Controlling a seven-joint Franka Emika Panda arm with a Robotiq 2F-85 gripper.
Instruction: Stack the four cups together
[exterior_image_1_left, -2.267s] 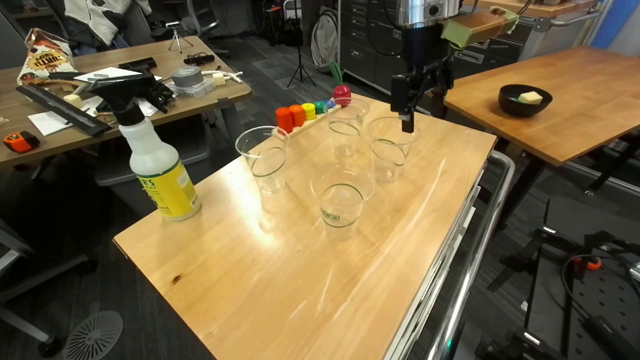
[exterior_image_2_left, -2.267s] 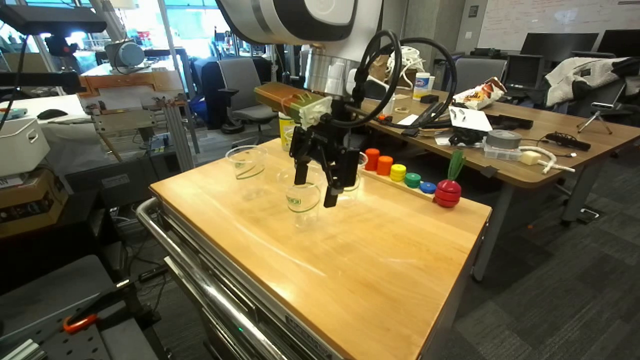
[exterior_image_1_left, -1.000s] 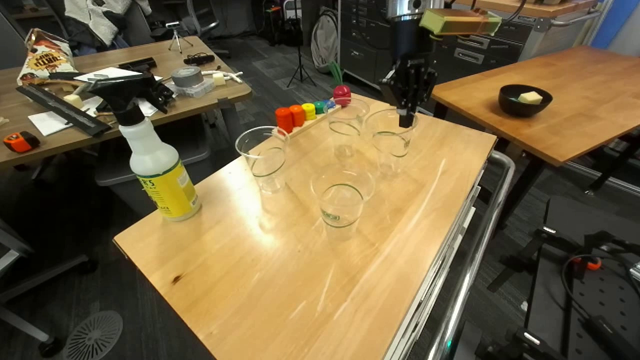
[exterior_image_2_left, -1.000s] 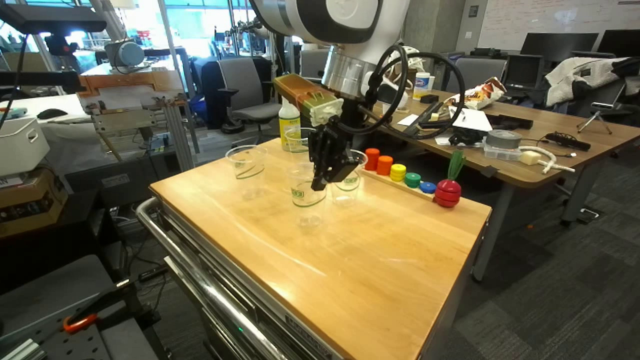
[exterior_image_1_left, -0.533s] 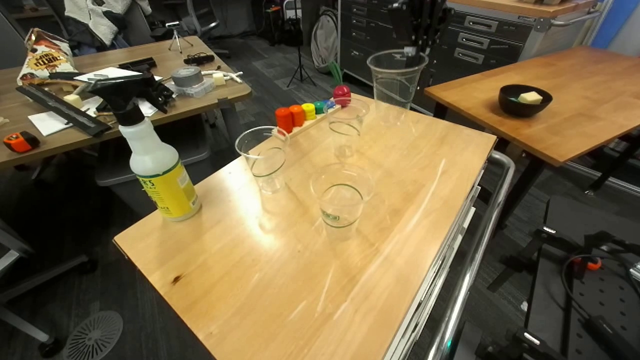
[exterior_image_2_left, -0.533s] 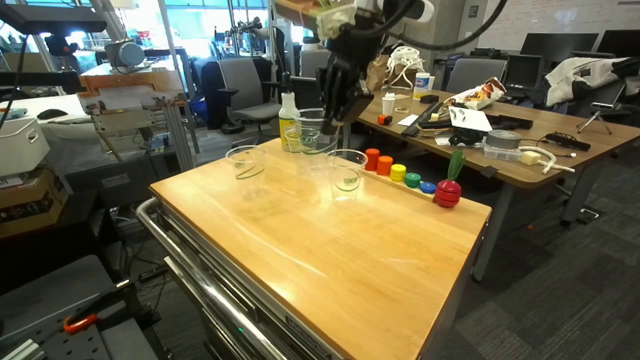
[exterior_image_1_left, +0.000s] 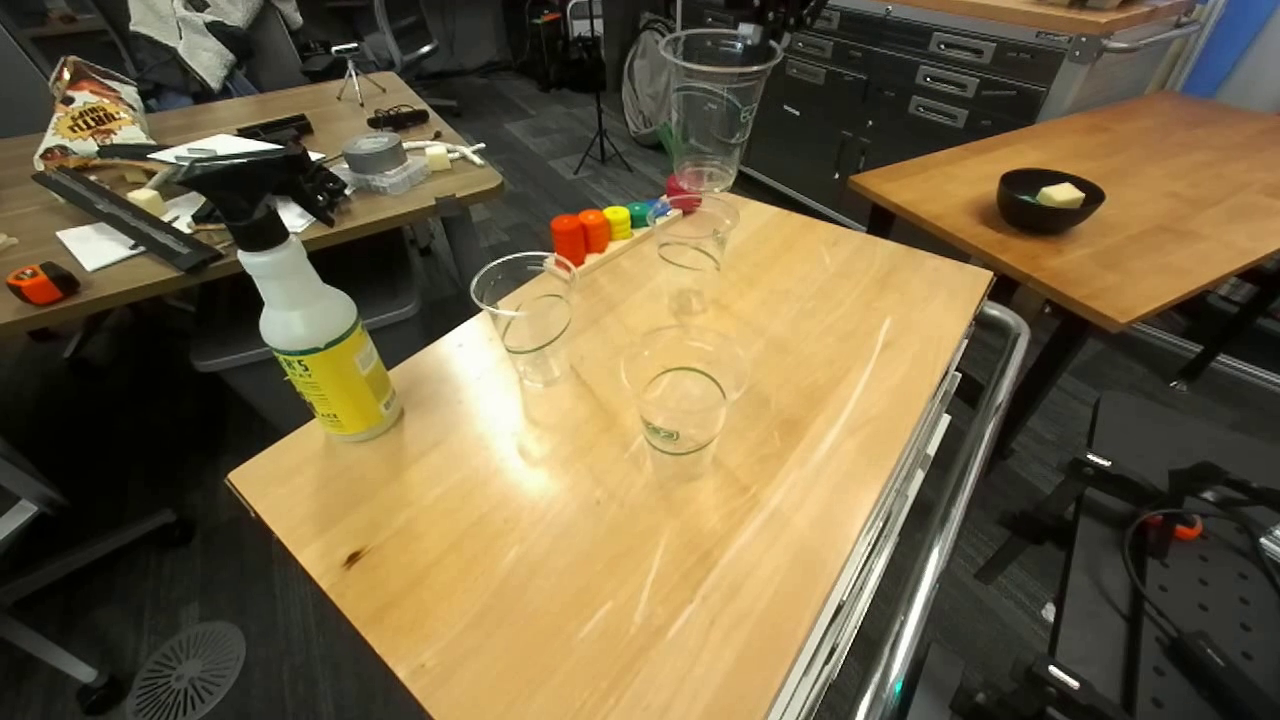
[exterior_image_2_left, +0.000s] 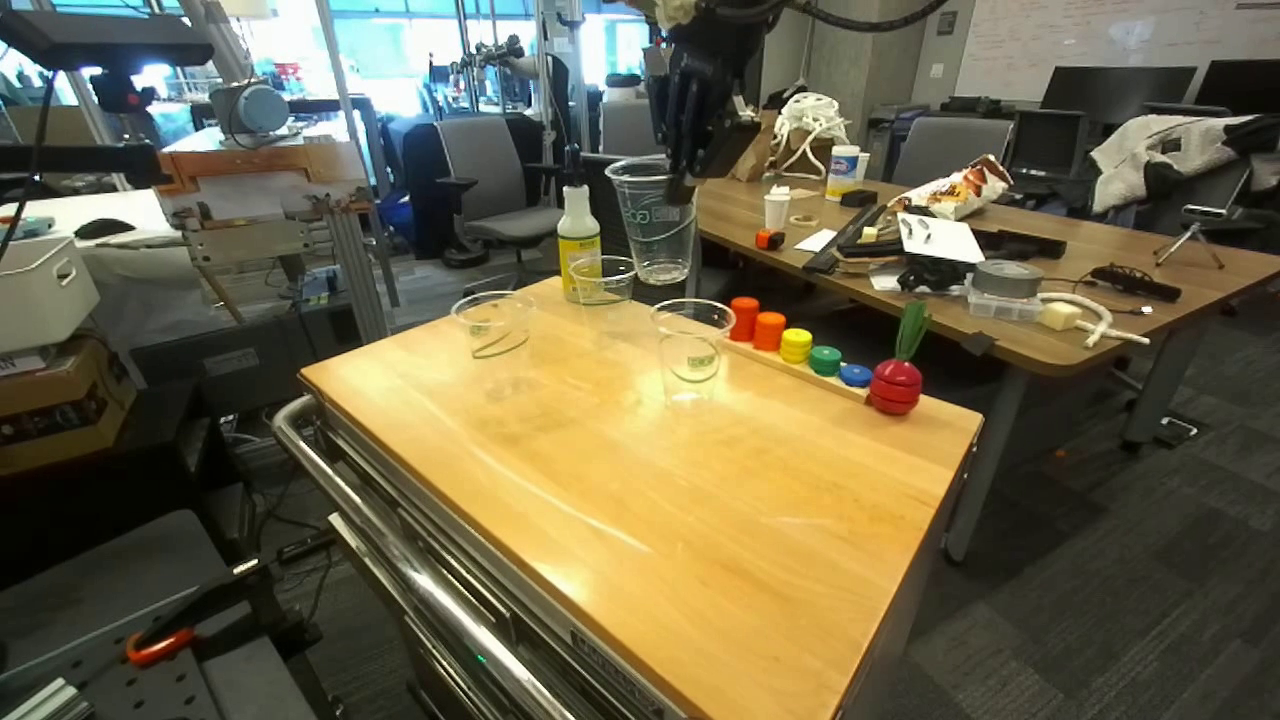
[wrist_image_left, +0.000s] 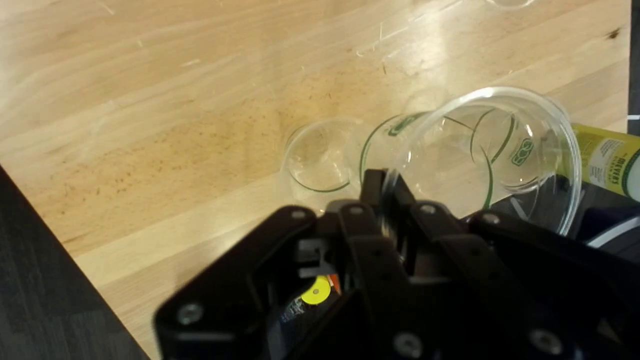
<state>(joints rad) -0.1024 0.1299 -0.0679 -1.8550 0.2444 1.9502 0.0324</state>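
Above the tabletop (exterior_image_2_left: 720, 500), claw (wrist_image_left: 387, 189) points down at a slight slant, pinching the rim of one cup (exterior_image_2_left: 652, 225), which hangs a bit tilted, off the surface. Three other cups (exterior_image_1_left: 685, 405) stand upright on the tabletop, apart from each other. All clear plastic, tapered, round-rimmed, green-banded. Tabletop: pale glossy wood, grain and scratches visible. Spray bottle (exterior_image_1_left: 330, 350): whitish body, yellow label.

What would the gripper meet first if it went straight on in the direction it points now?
Downward, the gripper would likely bring its held cup onto a standing cup first; depth is unclear, so possibly the tabletop instead.
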